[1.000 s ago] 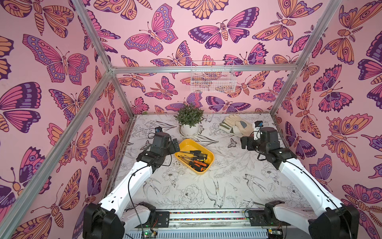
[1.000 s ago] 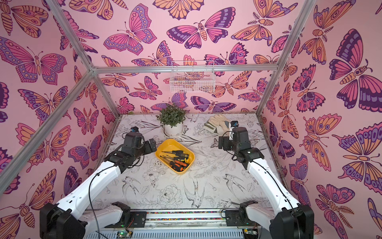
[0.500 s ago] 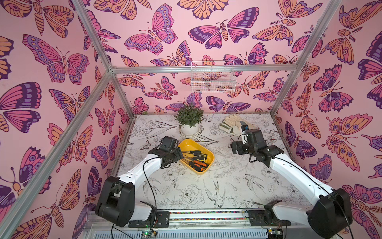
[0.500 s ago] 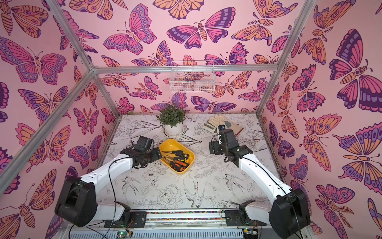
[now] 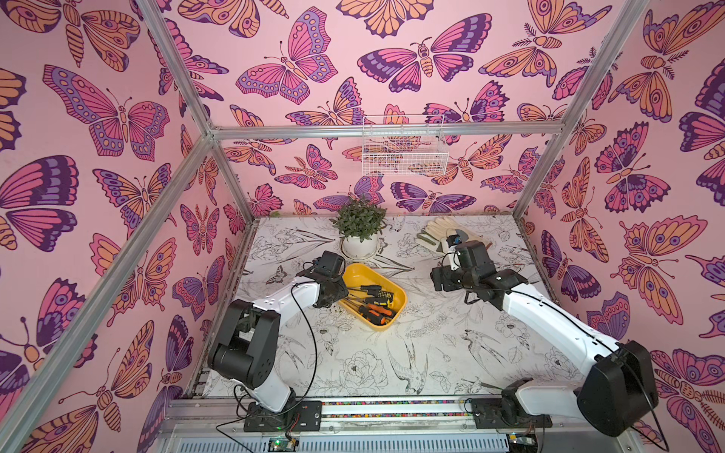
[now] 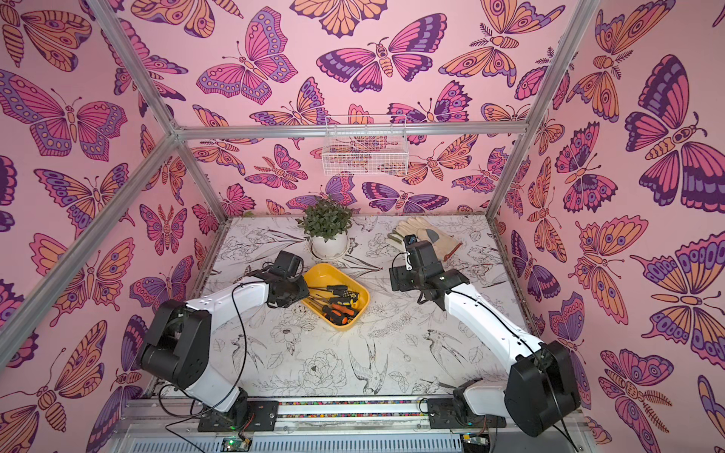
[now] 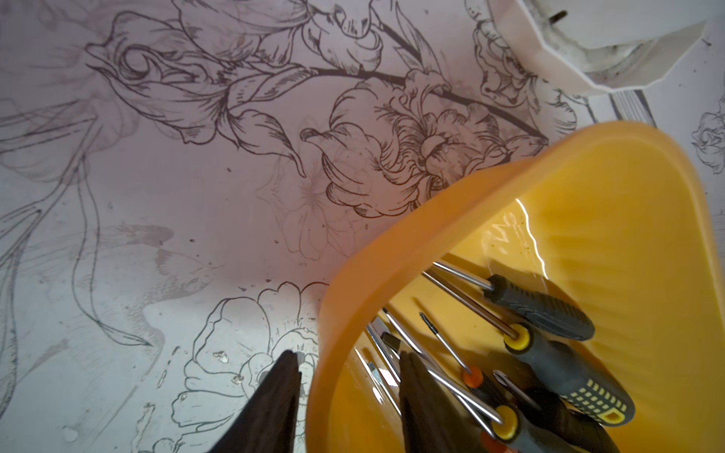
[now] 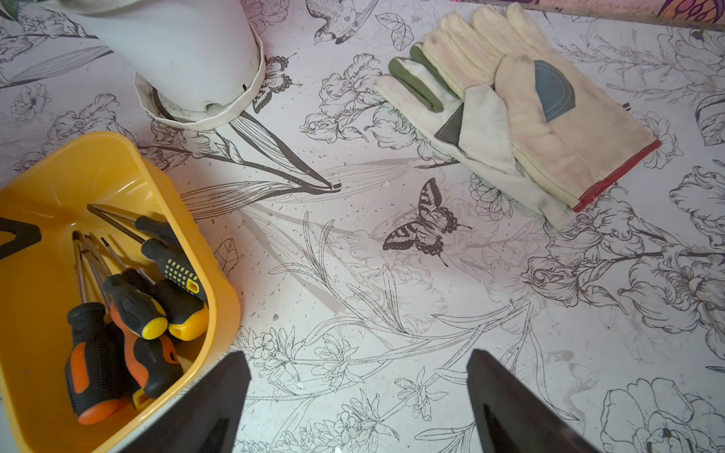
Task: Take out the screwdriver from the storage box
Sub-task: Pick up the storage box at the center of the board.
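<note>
Screwdrivers (image 5: 376, 311) with black, orange and yellow handles lie heaped in the yellow storage box (image 5: 363, 274). The box sits on the table (image 5: 392, 364), just in front of the potted plant (image 5: 359, 235). We see the left gripper (image 7: 349, 355) straddling the box wall on its own arm's side, one finger (image 7: 278, 400) outside and one inside among the shafts. It does not pinch the wall yet. The right gripper (image 8: 359, 353) hangs spread wide and empty over bare table, right of the box, near the glove (image 8: 510, 106).
</note>
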